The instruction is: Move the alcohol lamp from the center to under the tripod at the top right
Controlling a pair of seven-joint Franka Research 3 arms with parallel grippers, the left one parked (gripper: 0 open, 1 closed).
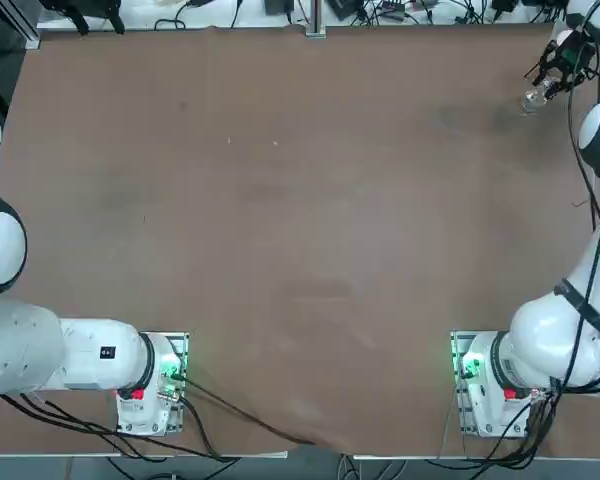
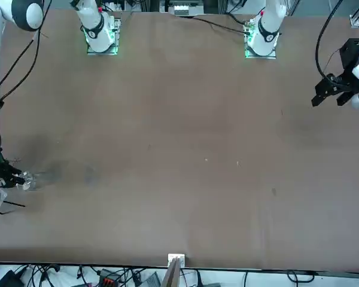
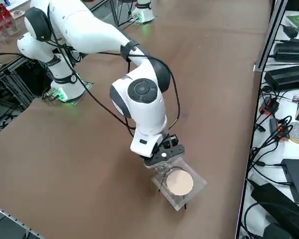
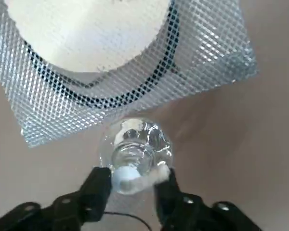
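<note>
Sliding the alcohol lamp [image 4: 135,144] under the tripod's wire gauze [image 4: 216,53], which it stands just beside, should be done low and level; the right gripper's [image 4: 134,175] jaws, parted around its top without apparent grip, should first be re-closed gently.

Right pincer [image 4: 138,173] far forward at the outstretched arm's [image 1: 565,325] end, fingers [image 4: 98,185] apart
</note>
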